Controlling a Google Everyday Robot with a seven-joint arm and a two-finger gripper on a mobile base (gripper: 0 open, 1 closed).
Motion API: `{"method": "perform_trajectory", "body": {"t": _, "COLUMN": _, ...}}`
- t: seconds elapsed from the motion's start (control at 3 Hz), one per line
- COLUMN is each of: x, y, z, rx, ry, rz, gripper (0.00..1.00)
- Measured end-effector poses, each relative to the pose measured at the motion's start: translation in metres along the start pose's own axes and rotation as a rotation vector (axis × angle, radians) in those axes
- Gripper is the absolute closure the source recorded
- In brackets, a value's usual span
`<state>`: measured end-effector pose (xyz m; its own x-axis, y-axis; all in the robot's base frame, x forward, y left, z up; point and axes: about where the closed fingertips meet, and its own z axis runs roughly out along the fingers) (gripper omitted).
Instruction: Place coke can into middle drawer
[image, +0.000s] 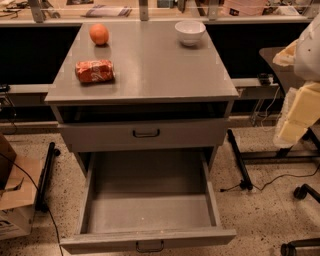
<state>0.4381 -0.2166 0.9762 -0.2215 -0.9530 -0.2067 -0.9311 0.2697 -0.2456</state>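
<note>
The coke can (94, 71), red with white lettering, lies on its side on the left part of the grey cabinet top (160, 65). The middle drawer (150, 212) is pulled far out below, showing a deep empty grey tray, a low front panel and a small dark handle (150, 246). The cream and white body of my arm (299, 107) shows at the right edge, level with the cabinet's side and well apart from the can. My gripper itself is in view too.
An orange (99, 34) sits behind the can and a white bowl (190, 32) at the top's back right. A shut drawer with a taller front (146, 133) is above the open one. A cardboard box (15, 200), black stand legs (239, 160) and cables lie on the floor.
</note>
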Motion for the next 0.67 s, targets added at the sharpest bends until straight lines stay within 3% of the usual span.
{"method": "perform_trajectory", "body": {"t": 0.33, "x": -0.006, "y": -0.002, "z": 0.003, "rx": -0.001, "ry": -0.014, "rz": -0.008, "gripper": 0.0}}
{"method": "perform_trajectory", "body": {"t": 0.67, "x": -0.039, "y": -0.011, "z": 0.021, "rx": -0.009, "ry": -0.094, "rz": -0.058, "gripper": 0.0}}
